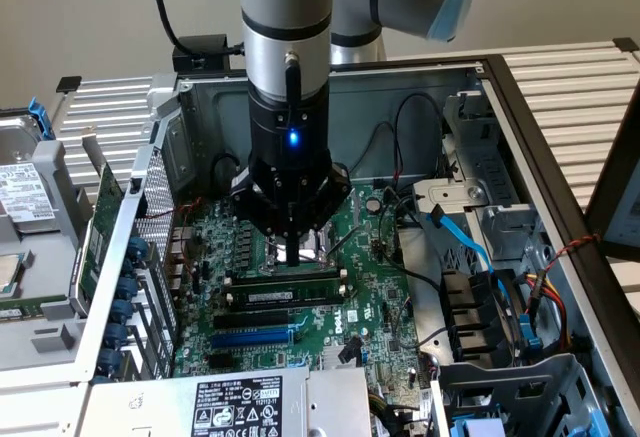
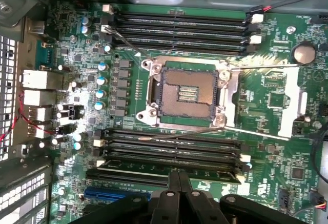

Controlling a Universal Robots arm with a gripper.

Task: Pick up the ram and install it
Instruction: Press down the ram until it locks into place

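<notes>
While the arm hangs over the open computer case (image 1: 500,87), your gripper (image 1: 291,254) sits low above the motherboard (image 1: 370,287), fingers pressed together with nothing between them. Their tips hover above the ram (image 1: 283,297), which lies flat along a memory slot just in front of the CPU socket (image 2: 185,93). From the wrist view you see the closed fingers (image 2: 179,183) meeting over that same green stick (image 2: 128,169). Whether its end latches are shut you cannot tell. Beyond the socket, more black memory slots (image 2: 179,26) run parallel. A blue expansion slot (image 1: 255,337) lies just in front of the ram.
</notes>
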